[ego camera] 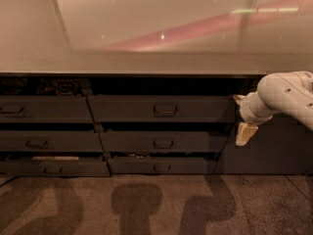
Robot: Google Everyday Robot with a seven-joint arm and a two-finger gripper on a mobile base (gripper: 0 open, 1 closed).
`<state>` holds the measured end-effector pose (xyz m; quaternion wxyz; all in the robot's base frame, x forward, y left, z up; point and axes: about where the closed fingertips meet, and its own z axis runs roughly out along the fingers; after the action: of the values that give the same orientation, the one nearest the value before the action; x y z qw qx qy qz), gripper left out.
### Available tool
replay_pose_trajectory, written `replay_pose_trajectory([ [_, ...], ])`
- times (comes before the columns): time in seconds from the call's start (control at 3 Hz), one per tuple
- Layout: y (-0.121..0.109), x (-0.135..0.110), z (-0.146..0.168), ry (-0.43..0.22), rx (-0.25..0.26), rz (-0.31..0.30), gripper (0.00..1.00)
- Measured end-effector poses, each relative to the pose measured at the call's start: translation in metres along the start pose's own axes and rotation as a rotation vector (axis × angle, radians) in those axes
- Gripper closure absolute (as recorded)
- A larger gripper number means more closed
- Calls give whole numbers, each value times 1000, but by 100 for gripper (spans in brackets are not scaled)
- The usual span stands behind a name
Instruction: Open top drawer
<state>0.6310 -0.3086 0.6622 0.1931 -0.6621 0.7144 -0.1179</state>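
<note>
The top drawer (127, 109) is the wide dark grey front just under the counter, in the middle column. Its small loop handle (165, 109) sits at the centre. The front stands slightly out from the cabinet, with a dark gap above it. My gripper (241, 116) is at the right end of this drawer front, well to the right of the handle. Its tan fingertips (244, 133) point left and stand apart, one above the other, holding nothing. The white arm (288, 94) comes in from the right edge.
A pale counter top (146, 33) overhangs the drawers. Left of the top drawer is a narrower drawer (44, 110). Two shorter drawers (161, 143) (161, 166) lie below, with more at the left. A plain dark panel (274, 151) is behind the arm. Carpet (146, 204) lies in front.
</note>
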Motion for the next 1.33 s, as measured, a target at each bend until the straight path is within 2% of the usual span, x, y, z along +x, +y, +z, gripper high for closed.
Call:
replay_pose_trajectory([
  [0.33, 0, 0, 0, 0, 0, 0, 0],
  [0.67, -25, -17, -10, 51, 23, 23, 0],
  [1.0, -25, -17, -10, 51, 23, 23, 0],
  [1.33, -28, -13, 15, 140, -27, 35, 0],
])
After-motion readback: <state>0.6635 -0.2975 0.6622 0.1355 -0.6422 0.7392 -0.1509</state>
